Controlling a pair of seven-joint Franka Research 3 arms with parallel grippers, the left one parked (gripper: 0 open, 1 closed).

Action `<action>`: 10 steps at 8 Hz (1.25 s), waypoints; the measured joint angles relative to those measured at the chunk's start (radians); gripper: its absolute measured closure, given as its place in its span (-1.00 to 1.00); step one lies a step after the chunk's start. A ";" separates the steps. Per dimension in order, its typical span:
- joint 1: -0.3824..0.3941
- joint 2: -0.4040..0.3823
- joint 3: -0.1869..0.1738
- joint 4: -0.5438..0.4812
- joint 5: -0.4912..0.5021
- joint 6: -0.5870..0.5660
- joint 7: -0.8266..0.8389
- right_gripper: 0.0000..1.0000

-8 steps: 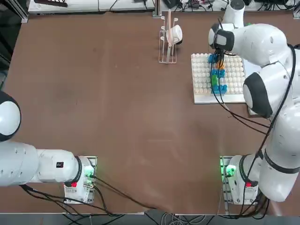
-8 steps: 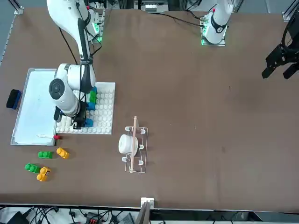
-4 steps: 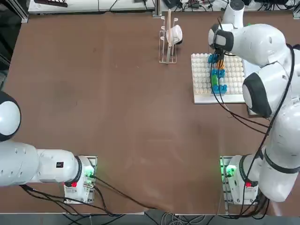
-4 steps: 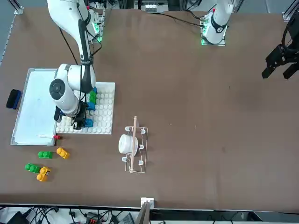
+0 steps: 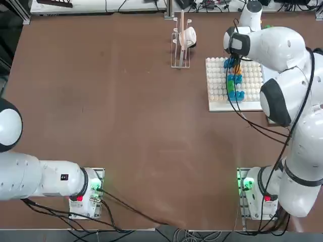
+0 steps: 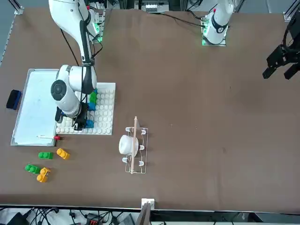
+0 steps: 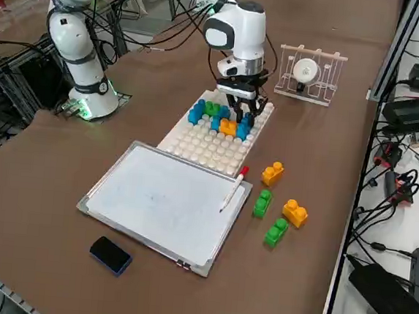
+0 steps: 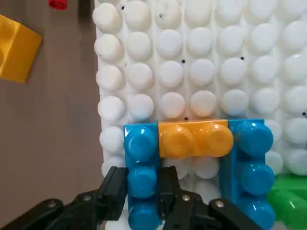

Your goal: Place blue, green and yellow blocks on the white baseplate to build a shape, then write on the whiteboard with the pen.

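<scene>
The right gripper [image 8: 143, 191] is low over the white baseplate [image 7: 203, 145], near the plate's edge far from the robot, and its two black fingers [image 8: 117, 189] are closed on the sides of a blue block [image 8: 142, 175] that sits on the studs. This blue block touches one end of an orange-yellow block [image 8: 194, 139], and a second blue block [image 8: 252, 165] touches the other end, so the three make a short U shape; a green block [image 8: 288, 201] lies just beside the second blue one. From the right side the built row [image 7: 220, 120] shows blue, green and orange-yellow pieces together under the gripper. The whiteboard [image 7: 158, 200] lies flat beside the baseplate, touching it or almost touching it, on the robot's right side. The pen [image 7: 233, 189] rests near the board's edge, with its red end pointing towards the baseplate. Four loose blocks wait on the brown table [image 5: 126, 116] just beyond the board: two orange-yellow ones [image 7: 273, 173] [image 7: 295, 213] and two green ones [image 7: 263, 203] [image 7: 275, 232]. A dark eraser [image 7: 110, 255] lies near the other end of the whiteboard. A small wire rack [image 7: 309, 75] holding a white cup [image 7: 304, 69] stands on the table near the baseplate.
</scene>
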 joint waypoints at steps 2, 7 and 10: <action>0.000 0.001 0.001 0.001 0.000 0.000 -0.007 0.23; 0.029 -0.003 -0.060 0.151 0.006 -0.213 -0.104 -1.00; 0.106 -0.081 -0.195 0.193 0.006 -0.329 -0.346 -1.00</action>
